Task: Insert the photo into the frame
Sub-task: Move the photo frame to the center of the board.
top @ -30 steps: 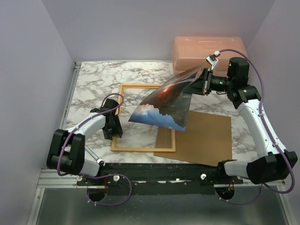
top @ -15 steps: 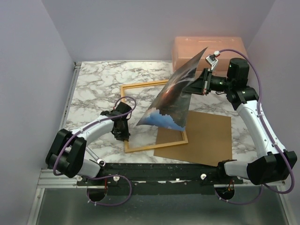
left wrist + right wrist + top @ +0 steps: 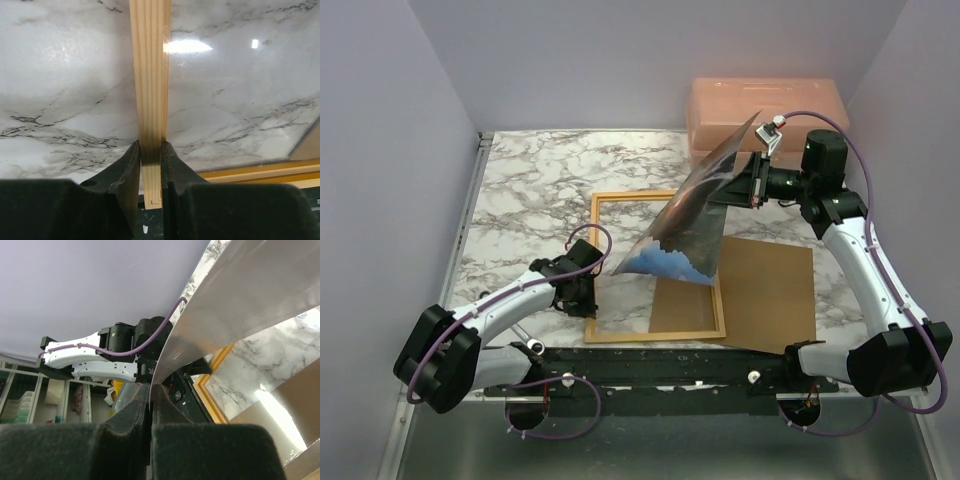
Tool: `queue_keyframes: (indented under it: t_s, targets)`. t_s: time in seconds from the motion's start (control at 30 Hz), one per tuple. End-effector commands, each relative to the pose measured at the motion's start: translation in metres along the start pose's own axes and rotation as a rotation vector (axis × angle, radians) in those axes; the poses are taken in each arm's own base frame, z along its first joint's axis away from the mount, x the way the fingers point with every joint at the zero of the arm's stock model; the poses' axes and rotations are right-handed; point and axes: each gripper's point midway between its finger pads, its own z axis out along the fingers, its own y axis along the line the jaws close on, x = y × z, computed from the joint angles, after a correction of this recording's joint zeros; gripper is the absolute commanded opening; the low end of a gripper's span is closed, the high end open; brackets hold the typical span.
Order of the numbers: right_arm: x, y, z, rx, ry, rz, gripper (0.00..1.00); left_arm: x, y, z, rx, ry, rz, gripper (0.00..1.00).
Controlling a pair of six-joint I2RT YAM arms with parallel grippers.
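The top camera looks down on the whole bench [image 3: 520, 190] from behind the arms [image 3: 865, 270]. Both wrist cameras look very closely; all share the frame [image 3: 620, 196].

There are two robot arms, a left arm [image 3: 500, 305] and a right arm [image 3: 870, 275]. Each arm has one gripper, so that makes two: the left gripper [image 3: 582, 296] and the right gripper [image 3: 752, 183]. There is one photo [image 3: 685, 225]. There is one frame [image 3: 630, 196] made of orange wood. There is one brown board [image 3: 770, 290], one pink box [image 3: 760, 100] and one table [image 3: 530, 190] with a marble top
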Motion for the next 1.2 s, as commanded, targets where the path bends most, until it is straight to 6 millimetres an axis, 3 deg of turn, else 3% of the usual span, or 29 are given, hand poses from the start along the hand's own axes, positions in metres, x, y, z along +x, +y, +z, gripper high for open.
queue_keyframes:
  t_s: [0.0,0.13,0.3,0.6,0.8,1.0,1.17]
  targets:
    - [0.004,0.006,-0.003,-0.047,0.014,-0.054,0.00,0.004,-0.003,-0.002,0.032,-0.003,-0.012,0.04]
    - [0.008,0.001,-0.002,-0.055,0.033,-0.037,0.01,0.004,-0.008,-0.005,0.049,0.003,-0.020,0.43]
    - [0.010,-0.003,-0.001,-0.052,0.046,-0.013,0.01,-0.002,-0.023,-0.015,0.118,-0.012,-0.034,0.64]
    - [0.011,-0.020,0.002,0.025,0.067,0.050,0.01,-0.017,-0.040,-0.030,0.321,-0.035,-0.143,0.70]
    - [0.003,-0.034,0.005,0.110,0.069,0.125,0.01,-0.026,-0.026,-0.031,0.374,-0.051,-0.232,0.70]
    - [-0.003,-0.027,0.008,0.069,0.063,0.147,0.01,-0.031,-0.016,-0.035,0.388,-0.075,-0.267,0.70]
    - [-0.009,-0.009,0.012,-0.004,0.065,0.134,0.01,-0.036,-0.010,-0.042,0.404,-0.104,-0.293,0.70]
